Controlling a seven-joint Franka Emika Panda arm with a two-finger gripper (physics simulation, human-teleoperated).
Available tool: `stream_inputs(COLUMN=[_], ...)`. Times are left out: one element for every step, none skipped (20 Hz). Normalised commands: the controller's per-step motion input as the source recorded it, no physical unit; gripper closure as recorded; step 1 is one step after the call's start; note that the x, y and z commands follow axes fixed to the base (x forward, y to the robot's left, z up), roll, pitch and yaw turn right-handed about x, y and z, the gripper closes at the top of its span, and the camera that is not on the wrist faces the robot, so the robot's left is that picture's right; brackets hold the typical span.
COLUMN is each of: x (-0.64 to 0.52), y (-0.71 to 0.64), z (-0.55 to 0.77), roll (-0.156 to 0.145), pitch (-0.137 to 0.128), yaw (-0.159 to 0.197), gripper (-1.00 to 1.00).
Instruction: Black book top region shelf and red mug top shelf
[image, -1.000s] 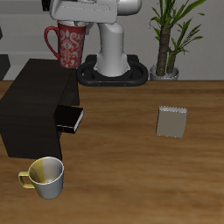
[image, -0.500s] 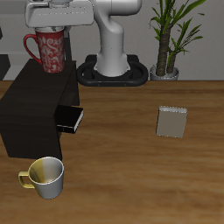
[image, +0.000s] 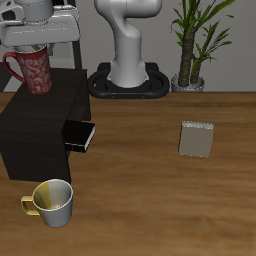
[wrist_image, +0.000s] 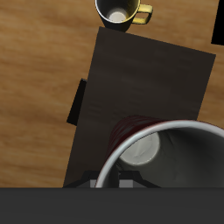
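**A:** Start at the desk's (image: 150, 200) front edge. What's there?

**B:** A yellow-and-white glazed mug (image: 50, 202), standing upright just in front of the low boxy black-brown shelf (image: 40, 125). Farther along the wooden desk, well apart from the shelf, a small grey book (image: 196, 139) stands upright.

**A:** And the thin black hardcover book?

**B:** The black book (image: 81, 136) sits in the shelf's side compartment, its pale page edges poking out. It isn't on the top.

**A:** So which step is in hand?

**B:** The mug one, I'd judge. The dark red mottled mug with the pale rim (image: 35, 68) hangs upright over the shelf's flat top, toward its back. The claw (image: 40, 45) is closed on the red mug's rim; the wrist view looks straight down into it.

**A:** Next move?

**B:** Probably a straight, level descent until the base meets the top, then release. It should stay inboard of the edges so the mug cannot tip off.
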Motion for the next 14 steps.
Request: stream_inputs(x=[0.03,0.09,0.06,0.06,0.05,0.04,0.16,0.08,0.07,-0.02,0.0,-0.03,-0.02,0.02], y=[-0.05,0.01,0.14,0.31,0.35,0.38,0.25,0.14,0.11,0.1,0.0,0.07,-0.13,0.05], z=[-0.09,-0.14,-0.29,-0.22,-0.21,-0.2,-0.25,-0.2,-0.15,-0.11,0.0,-0.28,-0.18,-0.09], roll=[0.002,0.07,0.098,0.076,0.096,0.109,0.032,-0.008,0.022,0.022,0.0,0.024,-0.005,-0.013], pitch=[0.039,0.065,0.078,0.003,0.037,0.017,0.066,0.051,0.022,0.006,0.0,0.01,0.019,0.013], yaw=[0.031,0.042,-0.043,0.023,-0.005,0.065,0.037,-0.022,0.028,0.026,0.0,0.017,-0.046,-0.006], gripper=[1.0,1.0,1.0,1.0,1.0,1.0,1.0,1.0,1.0,1.0,1.0,1.0,1.0,1.0])
